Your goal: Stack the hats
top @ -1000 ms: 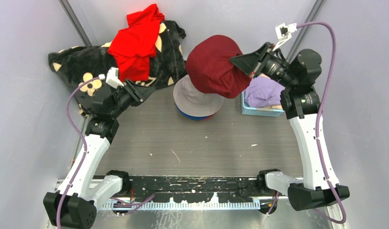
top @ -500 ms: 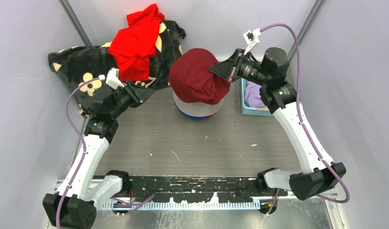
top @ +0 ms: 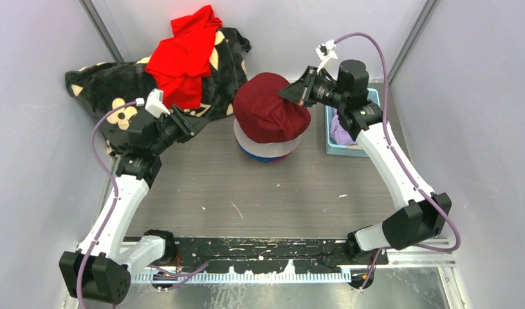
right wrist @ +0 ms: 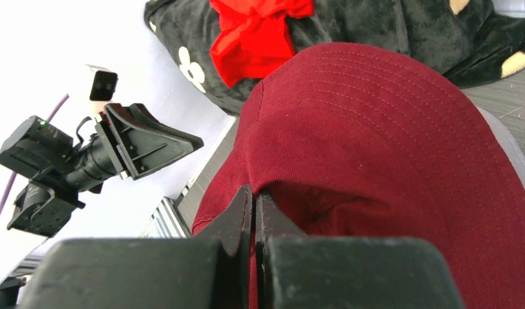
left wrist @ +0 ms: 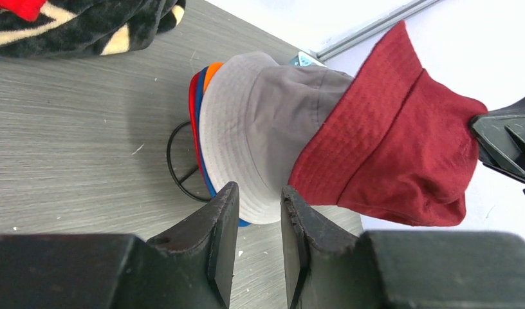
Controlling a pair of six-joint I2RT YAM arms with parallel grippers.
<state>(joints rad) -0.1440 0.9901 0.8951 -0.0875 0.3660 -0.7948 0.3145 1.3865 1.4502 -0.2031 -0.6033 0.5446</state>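
The right pincer (top: 296, 93) pinches the maroon hat (top: 267, 108) at its far right edge. That hat sits on the grey hat (left wrist: 260, 122). The left pincer (left wrist: 257, 196), slightly open, holds nothing.

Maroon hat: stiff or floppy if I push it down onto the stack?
Probably floppy: the maroon hat folds where the right gripper pinches it. It sits tilted on the grey hat, so a push may slide it rather than seat it.

Left tool (left wrist: 258, 193) slightly parted — right tool (right wrist: 252, 192) pinched closed.
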